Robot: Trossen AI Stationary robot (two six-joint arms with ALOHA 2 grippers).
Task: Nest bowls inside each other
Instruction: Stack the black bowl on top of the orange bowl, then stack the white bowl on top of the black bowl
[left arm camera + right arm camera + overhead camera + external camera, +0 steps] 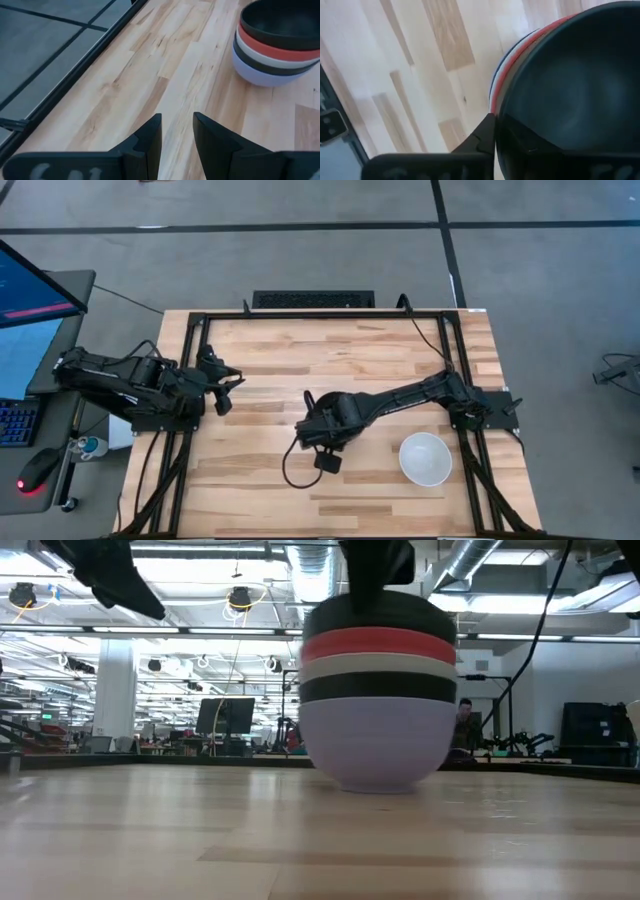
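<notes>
A stack of nested bowls (pixel 375 690) stands mid-table on its base: pale blue lowest, then black, white, red, and a black bowl (pixel 570 85) on top. The left wrist view shows the same stack (pixel 275 45). In the high view my right arm covers it. My right gripper (pixel 325 435) (pixel 497 125) is over the stack, shut on the top black bowl. One white bowl (pixel 425 458) sits alone on the table, toward the near right. My left gripper (pixel 228 385) (pixel 177 127) waits by the table's left edge, open by a narrow gap, holding nothing. My right gripper holds the top black bowl by its rim (pixel 502 107), one finger (pixel 480 137) outside the wall and the other inside the hollow. It comes from above, pointing down. The black bowl sits upright in the red bowl (pixel 375 643) of the stack.
A black metal frame (pixel 190 350) runs round the wooden table. A monitor, a keyboard and a mouse (pixel 38 470) lie off its left side. Bare wood (pixel 260 490) shows near the table's near edge. A person (pixel 465 720) sits in the room beyond.
</notes>
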